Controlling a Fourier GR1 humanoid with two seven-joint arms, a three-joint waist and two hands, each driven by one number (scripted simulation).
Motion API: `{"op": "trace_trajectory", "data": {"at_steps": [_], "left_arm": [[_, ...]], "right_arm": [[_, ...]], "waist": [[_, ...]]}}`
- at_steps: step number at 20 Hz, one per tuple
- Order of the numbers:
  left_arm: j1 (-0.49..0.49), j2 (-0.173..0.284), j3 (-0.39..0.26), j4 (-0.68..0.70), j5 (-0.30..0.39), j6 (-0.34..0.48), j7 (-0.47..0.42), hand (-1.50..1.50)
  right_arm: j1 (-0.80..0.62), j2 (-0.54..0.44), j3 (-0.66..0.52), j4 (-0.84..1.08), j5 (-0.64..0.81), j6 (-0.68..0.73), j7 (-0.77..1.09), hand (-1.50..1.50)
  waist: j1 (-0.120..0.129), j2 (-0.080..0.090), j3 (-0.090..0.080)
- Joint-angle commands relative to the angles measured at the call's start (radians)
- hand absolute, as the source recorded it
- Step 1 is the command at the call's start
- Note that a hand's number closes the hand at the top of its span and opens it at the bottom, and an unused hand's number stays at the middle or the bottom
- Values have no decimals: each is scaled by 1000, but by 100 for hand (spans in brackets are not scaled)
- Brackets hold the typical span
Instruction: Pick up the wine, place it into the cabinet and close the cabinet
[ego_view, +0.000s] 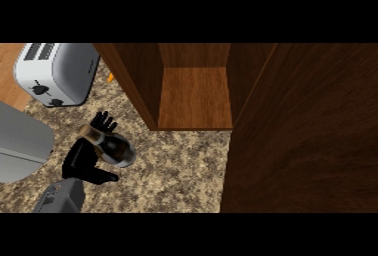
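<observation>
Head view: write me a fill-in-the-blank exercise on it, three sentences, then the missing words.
1. The wine bottle is at the robot's open ____ hand.
2. The door of the wooden cabinet stands ____.
3. The silver appliance left of the cabinet is a ____.

Missing words: left; open; toaster

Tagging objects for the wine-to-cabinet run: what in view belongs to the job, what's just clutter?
Job:
- wine bottle, at the open left hand
- cabinet, open, shelf bare
- cabinet door, swung open at right

Clutter:
- toaster, top left
- grey appliance, left edge
</observation>
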Motion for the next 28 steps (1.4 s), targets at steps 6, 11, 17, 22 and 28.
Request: {"op": "trace_trajectory", "data": {"at_steps": [6, 11, 17, 22, 28], "left_arm": [[-74, -13, -12, 90, 23, -86, -51, 150], [-43, -27, -71, 57, -28, -95, -107, 150], [-6, -13, -150, -18, -157, 30, -255, 150], [42, -19, -90, -39, -107, 157, -251, 150], [190, 0, -44, -252, -74, 287, -213, 150]], "right_arm": [[33, 8, 7, -102, -39, 1, 23, -150], [-54, -17, -54, -130, -89, -24, 122, -150], [-17, 14, -19, -71, -32, -13, 37, -150], [-31, 22, 0, -85, -23, -18, 58, -150], [-31, -16, -42, -106, -59, -1, 107, -150]], "waist": [[-5, 1, 0], [-4, 0, -1], [1, -1, 0], [7, -2, 0], [19, -7, 1]]}}
